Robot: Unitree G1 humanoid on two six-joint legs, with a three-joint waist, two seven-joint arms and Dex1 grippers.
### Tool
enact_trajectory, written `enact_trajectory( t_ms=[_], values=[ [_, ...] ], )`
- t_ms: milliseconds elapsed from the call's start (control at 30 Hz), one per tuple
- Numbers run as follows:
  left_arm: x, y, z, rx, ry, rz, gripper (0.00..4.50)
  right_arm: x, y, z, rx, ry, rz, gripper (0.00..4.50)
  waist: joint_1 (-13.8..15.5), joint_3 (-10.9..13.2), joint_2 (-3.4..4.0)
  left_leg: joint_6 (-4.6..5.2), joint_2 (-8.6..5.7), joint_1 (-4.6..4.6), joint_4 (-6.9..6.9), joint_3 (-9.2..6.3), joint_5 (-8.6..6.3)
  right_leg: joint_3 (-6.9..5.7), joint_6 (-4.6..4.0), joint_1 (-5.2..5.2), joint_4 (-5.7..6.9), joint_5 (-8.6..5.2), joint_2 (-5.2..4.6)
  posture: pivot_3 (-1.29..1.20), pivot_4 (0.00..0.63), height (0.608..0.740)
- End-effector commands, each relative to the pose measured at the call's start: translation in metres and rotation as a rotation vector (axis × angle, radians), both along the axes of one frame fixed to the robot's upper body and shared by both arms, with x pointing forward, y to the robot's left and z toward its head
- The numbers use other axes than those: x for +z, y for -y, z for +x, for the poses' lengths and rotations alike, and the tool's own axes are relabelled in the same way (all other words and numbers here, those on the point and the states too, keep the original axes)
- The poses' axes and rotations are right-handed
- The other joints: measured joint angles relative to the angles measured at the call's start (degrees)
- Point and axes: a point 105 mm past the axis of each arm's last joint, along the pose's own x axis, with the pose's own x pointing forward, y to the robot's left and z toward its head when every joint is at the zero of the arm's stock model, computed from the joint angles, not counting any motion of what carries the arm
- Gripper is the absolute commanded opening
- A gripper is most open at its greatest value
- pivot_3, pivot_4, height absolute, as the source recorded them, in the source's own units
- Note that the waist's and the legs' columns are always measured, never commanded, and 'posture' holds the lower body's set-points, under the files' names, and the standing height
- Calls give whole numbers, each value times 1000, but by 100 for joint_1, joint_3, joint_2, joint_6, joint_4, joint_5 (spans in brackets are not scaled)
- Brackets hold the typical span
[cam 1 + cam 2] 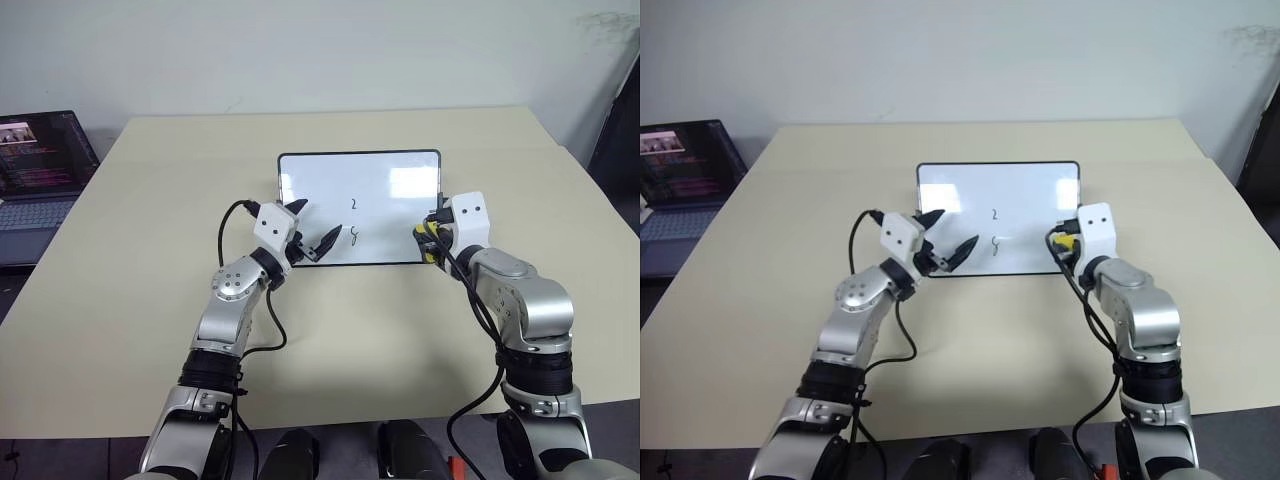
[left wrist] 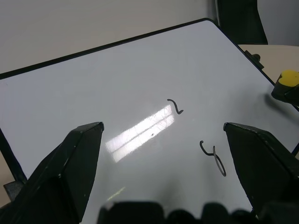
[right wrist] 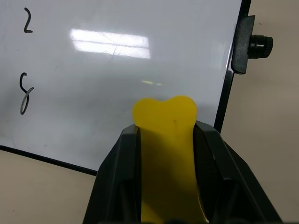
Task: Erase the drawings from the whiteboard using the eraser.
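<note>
We note two drawings [image 1: 352, 218] mid-whiteboard [image 1: 390, 170], centre of the table [image 1: 150, 300]. Our right gripper [image 3: 166, 140] fingers clench the yellow eraser [image 3: 164, 116] over the board's near right corner. Left gripper [image 1: 312, 228] fingers spread, near left edge.

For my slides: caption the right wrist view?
Right gripper holding yellow eraser over whiteboard, two drawings left.
</note>
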Motion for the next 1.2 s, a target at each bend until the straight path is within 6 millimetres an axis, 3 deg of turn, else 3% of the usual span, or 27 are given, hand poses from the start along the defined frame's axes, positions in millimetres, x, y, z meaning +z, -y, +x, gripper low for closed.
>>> enact_trajectory(
  t_ms=[33, 533, 700, 833, 1000, 1200],
  values=[
    [14, 4, 0, -16, 57, -6, 4500, 20, -3, 1, 8, 73, 9, 1333, 0, 0, 0, 0, 0, 0, 0, 0, 0, 0, 0, 0, 0, 0, 0, 0, 150, 740],
    [1, -1, -11, 10, 24, -11, 4500, 46, -23, 25, 61, 153, 17, 1333, -4, 0, 0, 0, 1, 1, 0, 0, 0, 0, 0, 0, 1, 0, 1, 0, 150, 740],
    [-1, -2, -13, 17, 19, -14, 4500, 68, -52, 38, 107, 215, 52, 1333, -27, 0, 0, 0, 1, 3, 1, 4, 0, 3, -1, -1, 4, 0, 1, 0, 150, 740],
    [-3, -3, -14, 27, 13, -17, 4500, 84, -87, 43, 185, 291, 58, 1333, -52, 0, 1, -1, 4, 3, 0, 2, 1, 2, -1, -4, 5, 1, 1, 0, 150, 740],
    [-3, -4, -16, 39, 11, -19, 4500, 82, -114, 47, 266, 320, 35, 1333, -41, 0, 1, -1, 0, 1, 1, 1, 1, 1, -1, -3, 4, 1, 0, 0, 150, 740],
    [0, -9, -17, 60, 17, -21, 4500, 68, -117, 51, 285, 309, -2, 1333, -40, 0, 1, -1, 0, 1, 1, 2, 1, 1, -1, -5, 4, 1, 0, 0, 150, 740]
  ],
)
